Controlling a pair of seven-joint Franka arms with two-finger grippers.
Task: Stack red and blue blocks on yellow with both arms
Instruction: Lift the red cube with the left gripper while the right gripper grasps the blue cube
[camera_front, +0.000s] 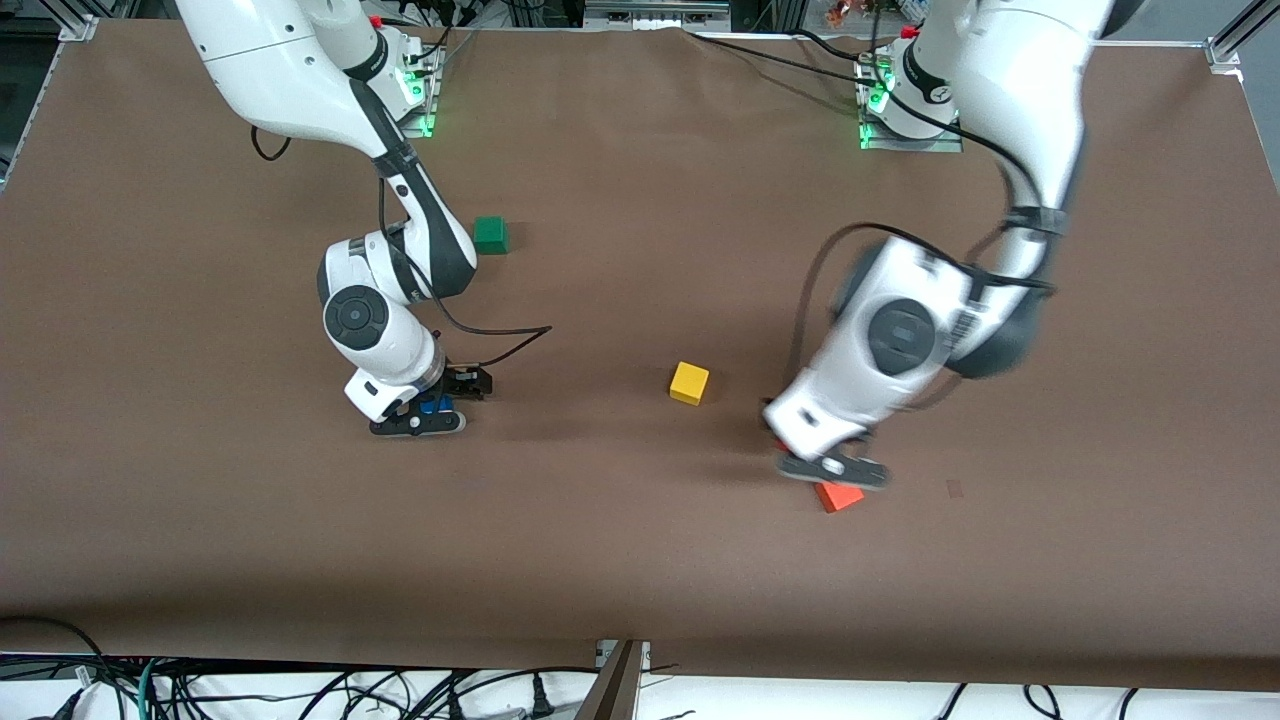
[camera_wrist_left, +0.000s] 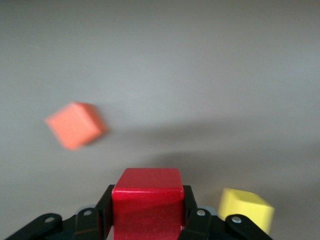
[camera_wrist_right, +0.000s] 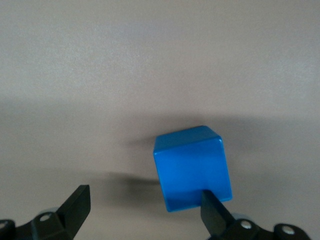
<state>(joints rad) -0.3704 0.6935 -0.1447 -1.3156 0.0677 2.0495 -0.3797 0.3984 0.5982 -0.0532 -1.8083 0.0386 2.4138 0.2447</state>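
Brown table cover (camera_front: 640, 560) spans everything. Toward its own arm's end, the left gripper (camera_wrist_left: 148, 220) pinches the red block (camera_wrist_left: 148, 202) above the table beside the orange-red cube (camera_front: 838, 496). Low at the right arm's end, the right gripper (camera_wrist_right: 145, 210) stands spread, one finger (camera_wrist_right: 215, 212) at the blue block (camera_wrist_right: 192, 167). Between them sits the yellow cube (camera_front: 689, 383); the green cube (camera_front: 490, 234) lies farther back.

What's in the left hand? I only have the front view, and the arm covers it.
Observer: The left hand is shut on the red block, as its wrist view shows.
Operator: Right hand closed on blue yet?
Observer: No. The right hand is open. The blue block sits between its fingers, with a gap at one of them.
Operator: Orange-red cube caught in the left grasp?
Observer: No, the orange-red cube lies loose, apart from that hand.
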